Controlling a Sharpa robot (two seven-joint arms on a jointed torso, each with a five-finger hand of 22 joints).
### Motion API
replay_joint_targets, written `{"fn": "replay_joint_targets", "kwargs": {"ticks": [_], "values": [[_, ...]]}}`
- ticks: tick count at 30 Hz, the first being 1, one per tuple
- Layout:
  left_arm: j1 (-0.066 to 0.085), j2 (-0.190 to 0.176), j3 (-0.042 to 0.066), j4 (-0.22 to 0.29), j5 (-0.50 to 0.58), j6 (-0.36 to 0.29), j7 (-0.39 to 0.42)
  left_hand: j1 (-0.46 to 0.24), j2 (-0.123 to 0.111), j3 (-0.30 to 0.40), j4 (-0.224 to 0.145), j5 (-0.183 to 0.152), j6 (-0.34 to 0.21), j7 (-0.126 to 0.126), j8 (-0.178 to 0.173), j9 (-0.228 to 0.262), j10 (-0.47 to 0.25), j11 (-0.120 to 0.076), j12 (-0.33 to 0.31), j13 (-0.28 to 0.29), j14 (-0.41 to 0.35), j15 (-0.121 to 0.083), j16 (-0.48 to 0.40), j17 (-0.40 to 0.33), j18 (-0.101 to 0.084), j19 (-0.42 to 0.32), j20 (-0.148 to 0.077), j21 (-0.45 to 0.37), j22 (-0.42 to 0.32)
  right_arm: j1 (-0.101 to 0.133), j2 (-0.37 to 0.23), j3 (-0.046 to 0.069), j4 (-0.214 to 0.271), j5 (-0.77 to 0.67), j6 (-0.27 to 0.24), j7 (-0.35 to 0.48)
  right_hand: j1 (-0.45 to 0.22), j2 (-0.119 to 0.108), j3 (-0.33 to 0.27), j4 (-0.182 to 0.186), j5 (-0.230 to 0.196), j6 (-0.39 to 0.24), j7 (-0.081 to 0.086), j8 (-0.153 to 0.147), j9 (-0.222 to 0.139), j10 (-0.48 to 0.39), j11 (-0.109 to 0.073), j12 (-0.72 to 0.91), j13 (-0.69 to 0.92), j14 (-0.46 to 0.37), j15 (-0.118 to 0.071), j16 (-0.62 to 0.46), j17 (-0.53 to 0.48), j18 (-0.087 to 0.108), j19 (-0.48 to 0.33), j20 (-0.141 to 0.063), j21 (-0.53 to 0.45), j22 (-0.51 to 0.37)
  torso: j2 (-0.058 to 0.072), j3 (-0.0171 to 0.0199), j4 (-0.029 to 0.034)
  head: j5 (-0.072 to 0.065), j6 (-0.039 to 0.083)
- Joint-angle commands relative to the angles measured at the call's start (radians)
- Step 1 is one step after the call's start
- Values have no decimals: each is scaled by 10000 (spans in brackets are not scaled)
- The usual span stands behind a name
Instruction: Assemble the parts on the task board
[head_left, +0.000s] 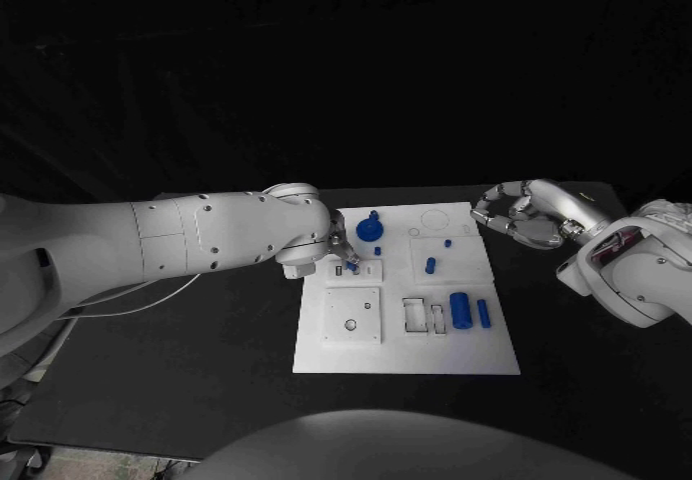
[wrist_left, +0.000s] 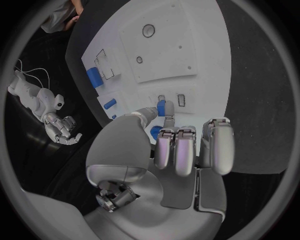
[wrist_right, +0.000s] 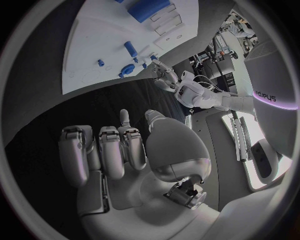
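Note:
The white task board (head_left: 408, 345) lies mid-table. My left hand (head_left: 335, 248) hangs over its upper left part. In the left wrist view, thumb and a finger of that hand (wrist_left: 181, 150) pinch a small blue peg (wrist_left: 162, 107) just above two small slots. On the board are a round blue knob (head_left: 371, 229), a short blue peg (head_left: 430, 265), a large blue block (head_left: 460, 309) and a thin blue bar (head_left: 483, 313). My right hand (head_left: 519, 215) hovers off the board's upper right corner, its fingers (wrist_right: 119, 150) curled in with nothing in them.
A square white plate with a hole (head_left: 352, 315) sits on the board's lower left, with rectangular slots (head_left: 415, 315) beside it. Black table (head_left: 188, 340) surrounds the board on every side. The left forearm (head_left: 188, 240) crosses the table's left side.

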Motion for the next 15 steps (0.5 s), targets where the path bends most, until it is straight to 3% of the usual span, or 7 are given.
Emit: {"fn": "replay_joint_targets", "kwargs": {"ticks": [1, 15], "values": [[-14, 23, 7, 2, 152, 30, -437, -101, 23, 13, 47, -55, -19, -9, -41, -9, 1058, 58, -35, 2631, 1053, -15, 25, 2631, -76, 45, 10, -53, 1624, -16, 12, 2, -9, -42, 25, 83, 103, -3, -43, -31, 52, -55, 47, -59, -8, 1059, 89, 39, 2635, 1025, 63, 35, 2630, 91, 357, 38, -51, 2319, 0, -1, 5, 21, 1], [-94, 68, 8, -67, 203, 57, -376, -113, 21, 15, 58, -58, -7, -10, -48, -16, 1058, 58, -35, 2631, 1053, -13, 25, 2631, -69, 23, 12, -75, 1606, -33, 26, 2, -40, -27, 90, 40, 123, 0, -40, -34, 63, -53, 49, -59, -15, 1059, 92, 39, 2635, 1025, 65, 35, 2630, 93, 350, 39, -59, 2315, 3, -4, 4, 38, 1]]}}
